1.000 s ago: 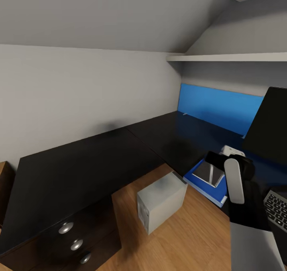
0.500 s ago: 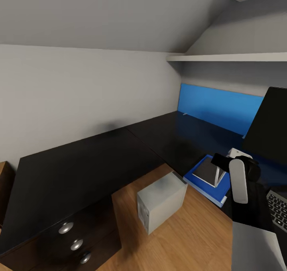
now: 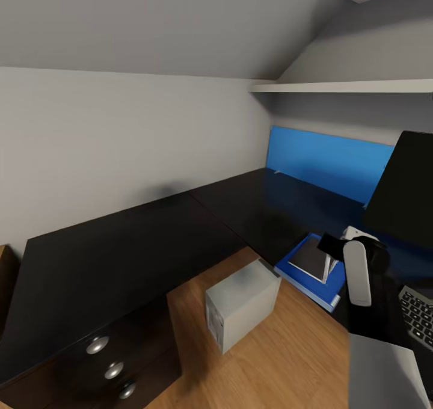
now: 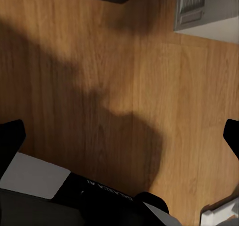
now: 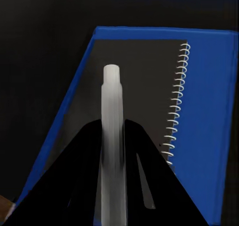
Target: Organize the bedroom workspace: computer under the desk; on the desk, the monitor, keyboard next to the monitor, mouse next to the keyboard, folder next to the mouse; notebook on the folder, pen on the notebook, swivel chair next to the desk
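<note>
Head view: black L-shaped counter [image 3: 120, 246] runs along the wall, drawer unit w/ round silver knobs [image 3: 98, 344] at its near end. Grey computer [image 3: 240, 304] stands on the wood floor [image 3: 282, 361] in the counter's inner corner, vented end facing the camera, beside the counter edge rather than beneath the top. Blue folder [image 3: 304, 276] lies flat on the counter near its front edge, one corner overhanging. Notebook [image 3: 311, 257] sits on top of the folder, spiral edge toward the right arm. Monitor [image 3: 403, 186] upright at far right, partly cut by the frame. Keyboard [image 3: 418, 316] at the lower right edge, partly hidden by the arm. Long blue panel [image 3: 328, 162] on the back wall, white shelf [image 3: 343, 86] above it.

Right claw [image 3: 332, 254] hangs over the notebook, clamped on the pen [image 5: 111, 136]; wrist view shows the white pen upright between the two black fingers [image 5: 79, 181], notebook [image 5: 144, 86] and folder [image 5: 209, 111] directly below. Can't tell if the pen tip touches the cover.

Left claw [image 4: 119, 136]: wrist view looks down at bare floor, fingertips at opposite picture edges, so wide apart, holding nothing; computer's corner [image 4: 206, 11] in view.

Vs 1 s ago: right claw has shifted off the notebook's middle toward its spiral side, notebook cover more exposed. Vs 0.5 s ago: barely any change; whole scene nudged slightly, i.e. camera move. Folder, notebook, computer unmoved.
</note>
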Motion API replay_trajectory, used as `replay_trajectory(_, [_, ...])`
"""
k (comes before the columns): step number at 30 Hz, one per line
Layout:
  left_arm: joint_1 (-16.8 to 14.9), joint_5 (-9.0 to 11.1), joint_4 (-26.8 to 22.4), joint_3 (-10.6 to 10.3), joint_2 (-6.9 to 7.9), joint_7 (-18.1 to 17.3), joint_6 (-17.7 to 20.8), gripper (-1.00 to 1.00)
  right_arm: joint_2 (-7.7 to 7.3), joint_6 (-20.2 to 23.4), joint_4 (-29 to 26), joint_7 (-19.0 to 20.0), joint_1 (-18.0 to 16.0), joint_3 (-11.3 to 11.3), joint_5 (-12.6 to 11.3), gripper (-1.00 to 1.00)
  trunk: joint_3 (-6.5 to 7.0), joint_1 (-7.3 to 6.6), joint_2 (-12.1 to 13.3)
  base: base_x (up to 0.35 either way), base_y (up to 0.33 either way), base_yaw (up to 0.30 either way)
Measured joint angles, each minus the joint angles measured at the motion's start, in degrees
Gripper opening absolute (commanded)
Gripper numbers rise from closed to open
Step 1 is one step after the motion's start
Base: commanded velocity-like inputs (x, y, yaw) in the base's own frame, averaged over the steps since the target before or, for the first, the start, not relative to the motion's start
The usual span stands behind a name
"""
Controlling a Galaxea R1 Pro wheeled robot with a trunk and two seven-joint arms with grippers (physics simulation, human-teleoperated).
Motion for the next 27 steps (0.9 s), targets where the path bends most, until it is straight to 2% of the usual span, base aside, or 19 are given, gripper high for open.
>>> replay_trajectory(6, [0.0,0.0,0.0,0.0,0.00,0.0,0.0,1.00,0.03,-0.5,2.3,-3.6,-0.5,0.0,-0.2,-1.00,0.00,0.00,0.0,0.000,0.000,-0.109])
replay_trajectory(11, [0.0,0.0,0.2,0.0,0.00,0.1,0.0,1.00,-0.02,-1.5,3.3,-5.0,-0.8,-0.2,-0.3,-1.00,0.00,0.00,0.0,0.000,0.000,-0.032])
replay_trajectory(19, [0.0,-0.1,0.5,0.0,-0.02,0.2,-0.1,1.00,0.03,-1.9,4.0,-5.6,-1.1,-3.4,-0.3,-1.00,0.00,0.00,0.0,0.012,0.000,-0.008])
replay_trajectory(27, [0.1,-0.1,0.6,0.0,0.00,0.1,-1.1,1.00,0.04,-1.9,4.1,-5.7,-1.1,-4.5,-0.4,-1.00,0.00,-0.03,0.0,0.244,0.000,-0.001])
